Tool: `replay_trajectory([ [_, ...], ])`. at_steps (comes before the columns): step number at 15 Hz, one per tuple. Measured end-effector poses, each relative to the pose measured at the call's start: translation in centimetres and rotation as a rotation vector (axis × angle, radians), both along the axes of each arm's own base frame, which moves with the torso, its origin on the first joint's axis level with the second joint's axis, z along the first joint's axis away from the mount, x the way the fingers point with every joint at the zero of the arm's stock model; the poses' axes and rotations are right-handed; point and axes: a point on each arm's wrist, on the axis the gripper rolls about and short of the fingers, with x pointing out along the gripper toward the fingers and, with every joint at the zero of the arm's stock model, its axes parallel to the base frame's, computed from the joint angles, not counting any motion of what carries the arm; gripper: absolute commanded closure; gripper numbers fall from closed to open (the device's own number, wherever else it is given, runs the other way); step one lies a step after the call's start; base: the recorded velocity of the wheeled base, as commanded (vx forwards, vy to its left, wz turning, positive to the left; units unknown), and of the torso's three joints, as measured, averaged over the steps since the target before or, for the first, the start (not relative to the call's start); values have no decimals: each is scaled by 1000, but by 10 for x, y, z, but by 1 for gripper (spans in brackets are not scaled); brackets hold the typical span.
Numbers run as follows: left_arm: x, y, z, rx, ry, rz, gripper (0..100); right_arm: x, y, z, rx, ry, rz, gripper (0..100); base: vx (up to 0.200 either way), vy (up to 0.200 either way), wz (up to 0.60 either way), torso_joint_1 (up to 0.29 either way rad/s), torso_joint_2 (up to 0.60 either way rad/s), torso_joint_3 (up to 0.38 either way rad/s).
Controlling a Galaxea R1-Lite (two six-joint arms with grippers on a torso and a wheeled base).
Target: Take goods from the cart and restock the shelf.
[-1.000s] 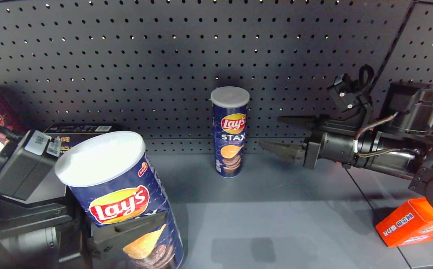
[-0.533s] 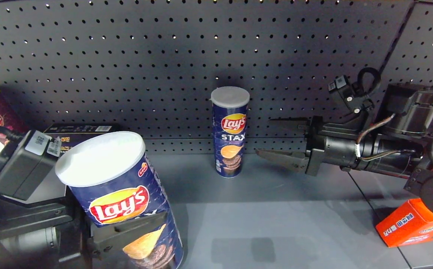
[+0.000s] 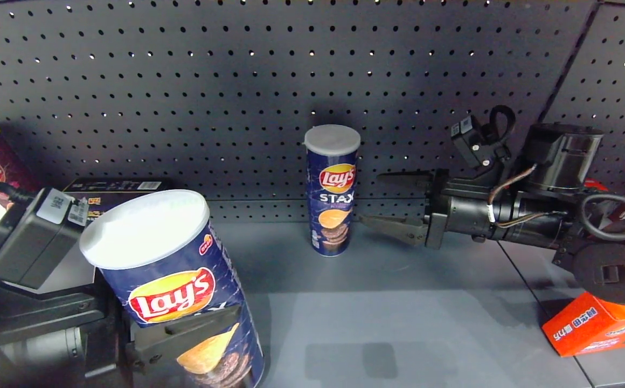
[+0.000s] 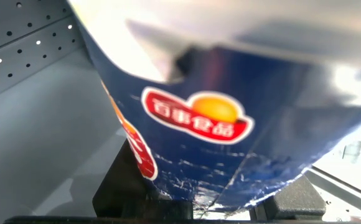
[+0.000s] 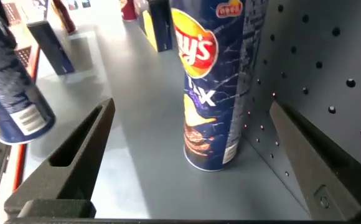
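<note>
Standing upright on shelf (image 3: 398, 323), chips can (image 3: 332, 191) just ahead of spread right gripper (image 3: 369, 198), left gripper (image 3: 186, 335) clasping second can (image 3: 167, 269)

A dark grey perforated metal back panel (image 3: 237, 81) spans the upper half of the head view, with small points of light shining through many of its round holes. Toward the upper right a slanting vertical joint (image 3: 571, 59) divides it from a second perforated panel (image 3: 619, 75). A low perforated strip (image 3: 269, 210) runs along the panel's foot. Below lies the grey flat shelf board (image 3: 398, 323), shaded in a band near the panel and paler toward the lower edge. A thin dark seam (image 3: 539, 302) crosses the board at the lower right.
</note>
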Motion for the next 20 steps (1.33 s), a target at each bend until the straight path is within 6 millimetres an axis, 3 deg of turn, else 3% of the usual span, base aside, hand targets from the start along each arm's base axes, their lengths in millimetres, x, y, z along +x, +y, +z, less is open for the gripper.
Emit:
replay_trajectory([
  [20, 0, 0, -1, 2, 4, 0, 100, 44, 30, -37, -56, 8, 18, 0, 0, 0, 0, 0, 0, 0],
])
